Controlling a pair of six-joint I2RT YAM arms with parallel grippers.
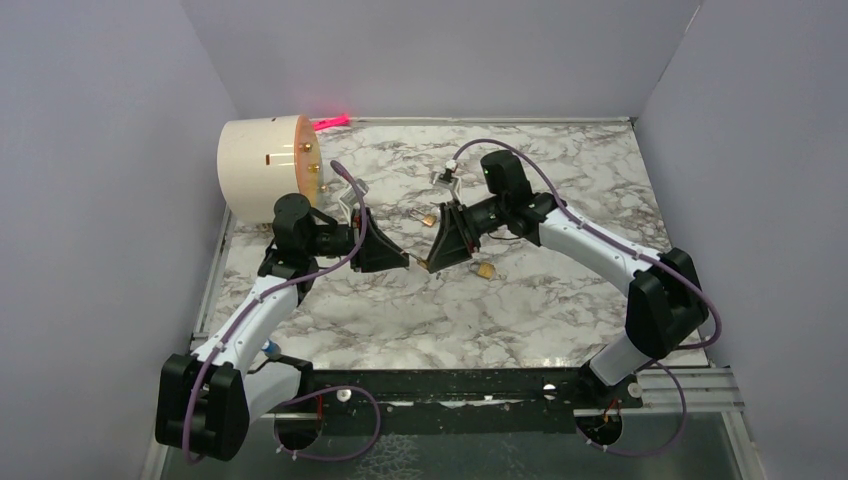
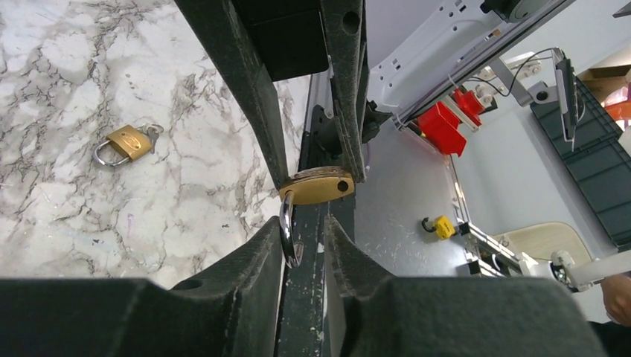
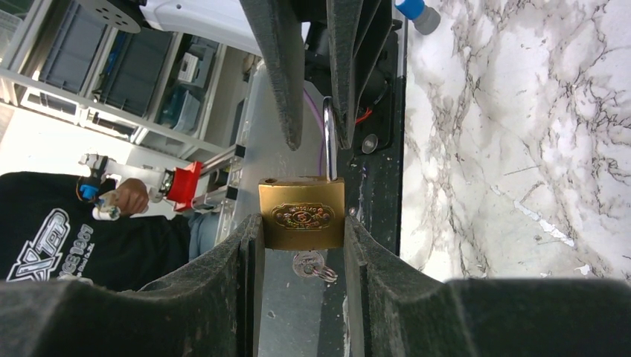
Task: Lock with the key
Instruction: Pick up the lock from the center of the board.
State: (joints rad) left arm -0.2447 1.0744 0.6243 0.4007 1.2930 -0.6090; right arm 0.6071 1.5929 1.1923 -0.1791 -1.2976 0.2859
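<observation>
1. Progress looks about midway: the brass padlock is off the surface, held between both arms at the centre of the top view.
2. The right tool is clamped on the padlock body at the bottom centre of the right wrist view, with the key seated in the keyhole below it.
3. The left tool stands partly open, straddling the shackle; 1 finger touches it, with a gap to the other.
4. The shackle appears swung out: 1 hole on the body's top shows empty.
5. Left to do, by this reading: seat the shackle's free end and turn the key.
6. A spare lock lies on the surface at the left of the left wrist view.
</observation>
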